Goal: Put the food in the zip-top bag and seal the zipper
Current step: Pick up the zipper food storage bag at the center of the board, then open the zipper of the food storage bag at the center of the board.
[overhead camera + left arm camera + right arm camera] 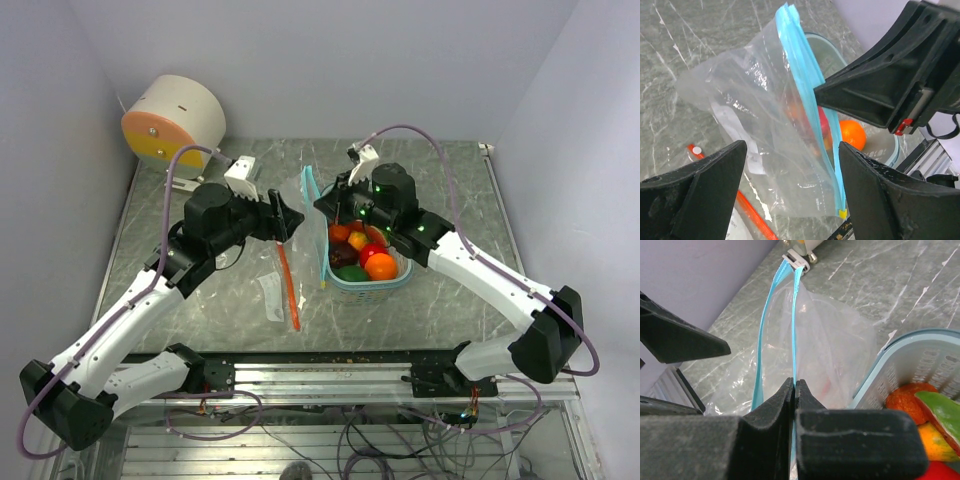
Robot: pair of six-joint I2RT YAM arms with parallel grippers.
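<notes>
The clear zip-top bag (pixel 310 225) with a blue zipper strip stands upright beside the teal tub (pixel 392 281). My right gripper (pixel 330 208) is shut on one side of the bag's blue zipper edge (pixel 794 335), holding it up; the other edge (pixel 762 330) hangs apart, so the mouth is slightly open. My left gripper (pixel 291 217) is open, its fingers (pixel 700 185) on either side of the bag (pixel 755 115) without touching it. The food (pixel 362 255), red, orange, maroon and green toy fruits, lies in the tub, also seen in the right wrist view (pixel 920 410).
An orange strip (pixel 289 286) and a white paper label (pixel 270 298) lie on the marble table in front of the bag. A round white and orange device (pixel 172 122) stands at the back left. A metal rail (pixel 340 372) runs along the near edge.
</notes>
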